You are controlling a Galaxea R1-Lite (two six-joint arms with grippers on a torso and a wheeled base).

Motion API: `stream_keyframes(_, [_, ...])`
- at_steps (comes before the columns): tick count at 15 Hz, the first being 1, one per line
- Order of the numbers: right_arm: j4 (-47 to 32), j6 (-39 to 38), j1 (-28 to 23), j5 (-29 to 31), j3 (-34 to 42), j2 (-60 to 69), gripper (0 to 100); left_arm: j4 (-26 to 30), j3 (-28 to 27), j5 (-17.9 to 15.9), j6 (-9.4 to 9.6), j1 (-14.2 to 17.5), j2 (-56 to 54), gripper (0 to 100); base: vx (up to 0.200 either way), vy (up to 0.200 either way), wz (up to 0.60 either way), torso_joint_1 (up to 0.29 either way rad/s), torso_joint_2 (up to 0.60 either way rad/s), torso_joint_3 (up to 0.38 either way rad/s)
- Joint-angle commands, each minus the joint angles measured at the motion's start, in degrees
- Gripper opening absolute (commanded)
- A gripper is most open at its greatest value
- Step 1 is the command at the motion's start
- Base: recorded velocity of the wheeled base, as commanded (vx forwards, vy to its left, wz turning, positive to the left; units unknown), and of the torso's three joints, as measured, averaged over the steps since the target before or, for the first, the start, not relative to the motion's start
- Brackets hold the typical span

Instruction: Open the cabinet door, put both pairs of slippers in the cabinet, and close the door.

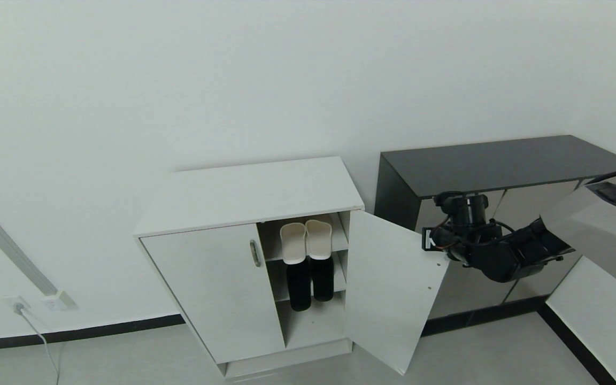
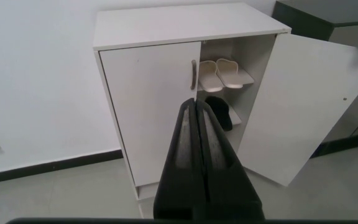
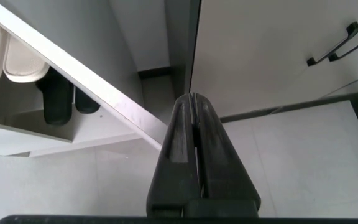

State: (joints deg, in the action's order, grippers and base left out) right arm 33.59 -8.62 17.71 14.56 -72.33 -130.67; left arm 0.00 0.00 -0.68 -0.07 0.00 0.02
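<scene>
Now swing the open right door (image 1: 388,283) shut. Your right gripper (image 1: 430,241), fingers pressed together and holding nothing, sits just beside the door's upper outer edge, so push steadily leftward along its arc. Both pairs lie inside the white cabinet (image 1: 244,198), cream slippers (image 1: 306,240) above black slippers (image 1: 310,280).

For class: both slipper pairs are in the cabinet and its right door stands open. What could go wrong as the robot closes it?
1. The white slippers and black slippers seem to jut past the shelves; the open door could catch on them and stay ajar.
2. The right gripper, shut, sits at that door's thin free edge; a push might slip off.
</scene>
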Motion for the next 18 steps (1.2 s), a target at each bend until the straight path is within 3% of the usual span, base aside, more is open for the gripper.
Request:
stream_keyframes(1, [0.0,0.0,0.1,0.0,0.1,0.1,0,0.0,0.0,0.0,-0.01,0.0,0.1,0,0.0,0.0,0.0,0.0,0.0,0.0])
stream_keyframes(6, [0.3,-0.2,3.8,0.1,3.9,1.9,0,0.0,0.0,0.0,-0.01,0.0,0.0,0,0.0,0.0,0.0,0.0,0.0,0.0])
stream_keyframes(14, [2.0,-3.1,17.1,0.2,12.4,7.0,0,0.0,0.0,0.0,-0.1,0.0,0.0,0,0.0,0.0,0.0,0.0,0.0,0.0])
stream_keyframes(18, [3.1,-3.5,20.1,0.1,14.2,8.7,0,0.0,0.0,0.0,-0.1,0.0,0.0,0,0.0,0.0,0.0,0.0,0.0,0.0])
